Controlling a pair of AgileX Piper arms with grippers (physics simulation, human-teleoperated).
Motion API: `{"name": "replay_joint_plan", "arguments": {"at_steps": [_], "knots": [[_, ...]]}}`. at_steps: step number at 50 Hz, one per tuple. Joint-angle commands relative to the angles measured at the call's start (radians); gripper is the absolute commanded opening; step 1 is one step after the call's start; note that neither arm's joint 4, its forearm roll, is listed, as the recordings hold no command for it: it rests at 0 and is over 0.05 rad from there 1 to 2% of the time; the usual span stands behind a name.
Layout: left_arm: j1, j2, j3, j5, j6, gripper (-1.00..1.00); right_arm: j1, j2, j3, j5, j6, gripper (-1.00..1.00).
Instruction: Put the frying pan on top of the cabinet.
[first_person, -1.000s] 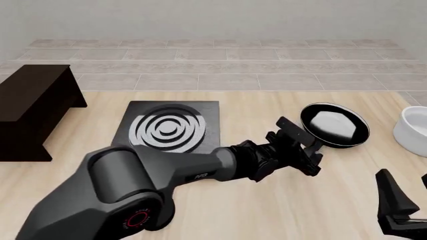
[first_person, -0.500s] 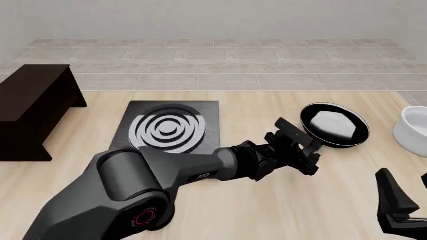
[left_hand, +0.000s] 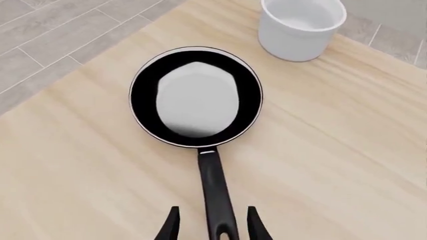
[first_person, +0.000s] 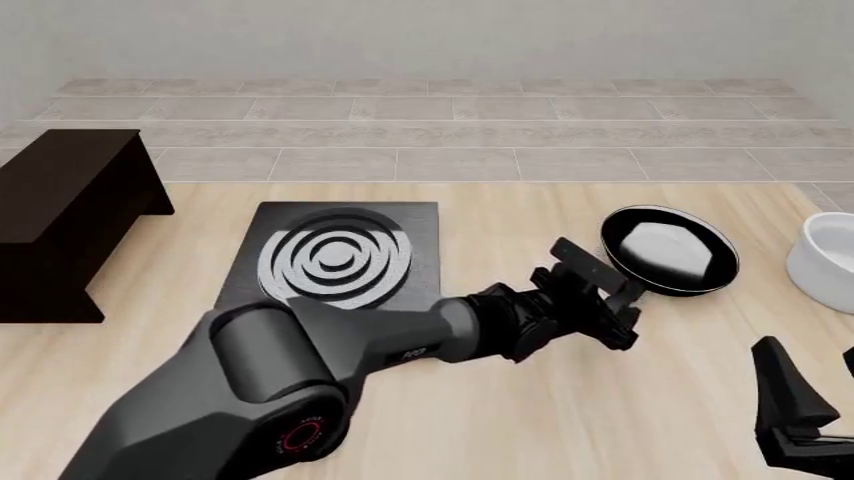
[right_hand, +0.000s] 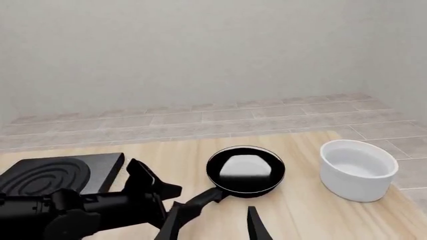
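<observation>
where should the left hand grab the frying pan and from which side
Grip the frying pan by its straight black handle, the only slim part that the fingers can span. It points away from the white bowl, toward the arms' side of the table, so come in from there along its length. The left hand already sits open with a finger on either side of the handle's end.

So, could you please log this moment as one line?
stage: reach | left gripper: open, straddling pan handle | pan: on table, not lifted | right gripper: open, idle | cabinet: top bare
</observation>
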Motion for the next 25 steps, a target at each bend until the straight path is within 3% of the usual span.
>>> {"name": "replay_joint_plan", "arguments": {"at_steps": [1,25], "knots": [[-0.007,0.016,-0.026,0.009,-0.01,1.0,-0.002,0.002,0.0,-0.002,0.005,1.0],[-0.003,0.048,-0.063,0.019,-0.029,1.0,-0.002,0.029,0.0,-0.027,0.006,1.0]]}}
